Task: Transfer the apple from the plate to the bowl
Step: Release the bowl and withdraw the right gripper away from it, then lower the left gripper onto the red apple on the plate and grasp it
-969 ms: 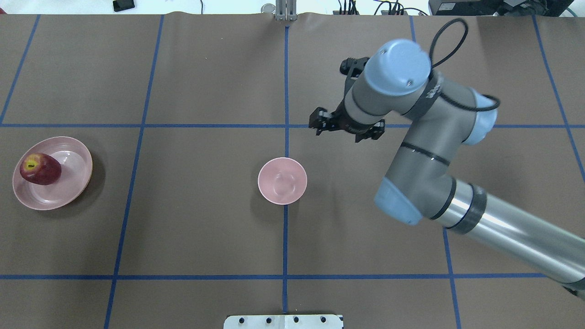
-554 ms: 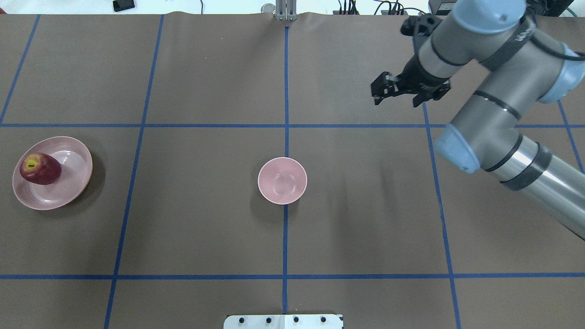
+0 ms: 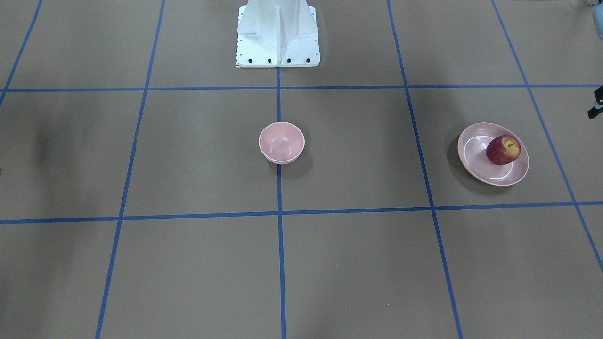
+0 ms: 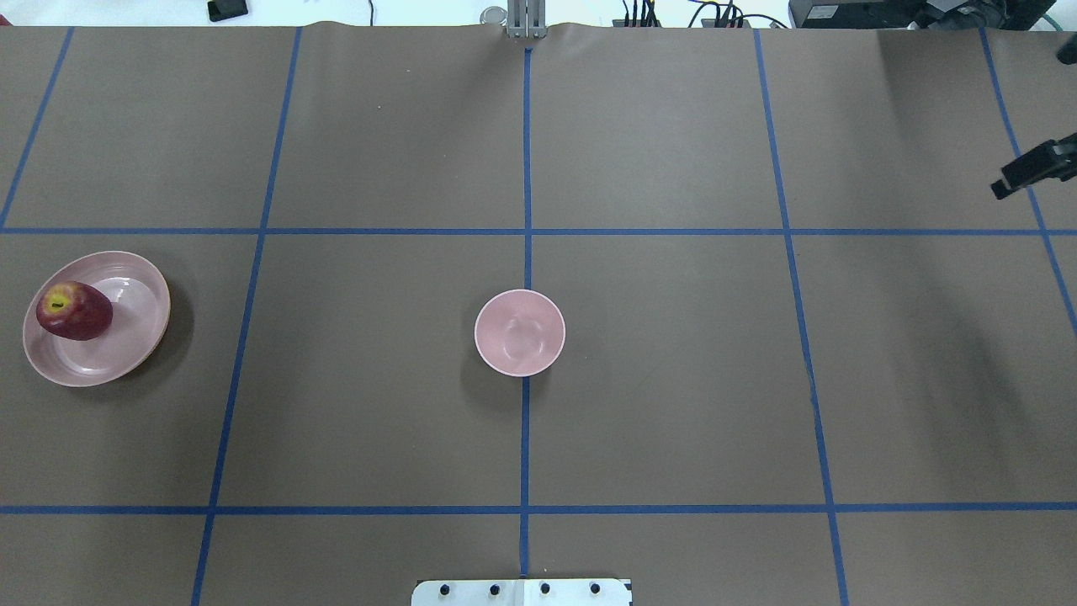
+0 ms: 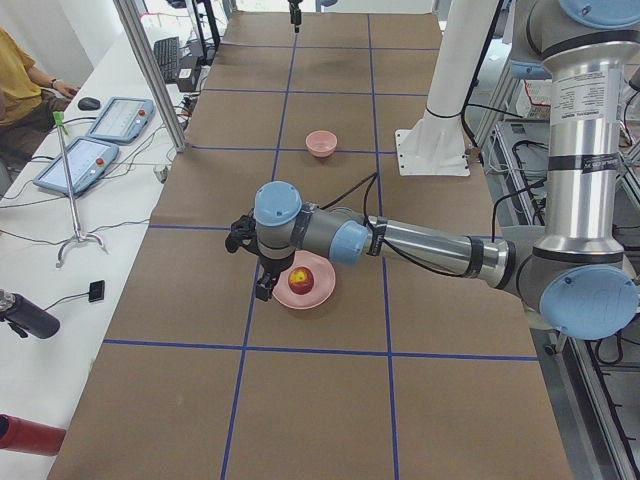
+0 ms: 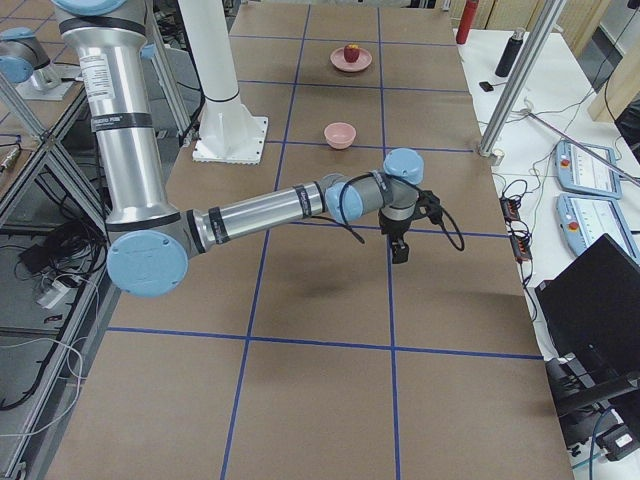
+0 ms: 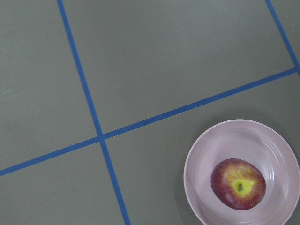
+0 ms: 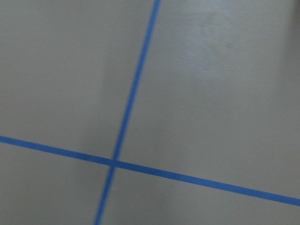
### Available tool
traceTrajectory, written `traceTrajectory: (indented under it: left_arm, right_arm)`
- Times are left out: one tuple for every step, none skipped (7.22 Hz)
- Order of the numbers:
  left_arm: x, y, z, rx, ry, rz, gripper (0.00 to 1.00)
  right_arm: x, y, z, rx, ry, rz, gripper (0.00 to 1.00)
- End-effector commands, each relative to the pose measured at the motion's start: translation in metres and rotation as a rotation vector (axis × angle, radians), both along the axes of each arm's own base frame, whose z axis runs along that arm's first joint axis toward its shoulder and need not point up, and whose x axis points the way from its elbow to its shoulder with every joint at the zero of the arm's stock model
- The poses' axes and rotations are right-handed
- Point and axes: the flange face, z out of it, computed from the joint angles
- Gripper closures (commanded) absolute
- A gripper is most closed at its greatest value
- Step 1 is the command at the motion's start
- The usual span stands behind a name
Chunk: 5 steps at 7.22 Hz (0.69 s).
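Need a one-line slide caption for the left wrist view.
Red apple resting on the pink plate, seen from above beside crossing blue tape lines.

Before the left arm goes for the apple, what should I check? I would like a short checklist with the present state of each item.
1. The apple sits on the plate: ok.
2. The bowl is empty: ok.
3. Nothing lies between plate and bowl: ok.
4. The left gripper is above the apple: not ok, it hangs beside the plate.
5. The left gripper is open: cannot tell.
6. The right gripper is far from the bowl: ok.
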Motion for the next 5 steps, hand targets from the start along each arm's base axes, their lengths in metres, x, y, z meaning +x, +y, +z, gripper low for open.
traceTrajectory:
  left_arm:
    - [0.059, 0.003, -0.002, -0.008, 0.002, 0.050, 0.01]
    - [0.077, 0.007, -0.001, -0.001, -0.008, 0.039, 0.01]
    - [0.097, 0.014, 0.001, -0.005, -0.021, 0.017, 0.01]
    - [0.124, 0.021, 0.003, -0.005, -0.033, 0.006, 0.01]
    - [0.145, 0.024, 0.015, -0.015, -0.035, 0.006, 0.01]
  right_arm:
    - [0.085, 0.067, 0.087, -0.003, 0.037, -0.028, 0.00]
    - [0.093, 0.078, 0.095, -0.018, 0.037, -0.015, 0.00]
    - [0.093, 0.079, 0.098, -0.025, 0.037, -0.016, 0.00]
    - [0.093, 0.080, 0.098, -0.025, 0.037, -0.016, 0.00]
    - [0.093, 0.081, 0.100, -0.031, 0.037, -0.015, 0.00]
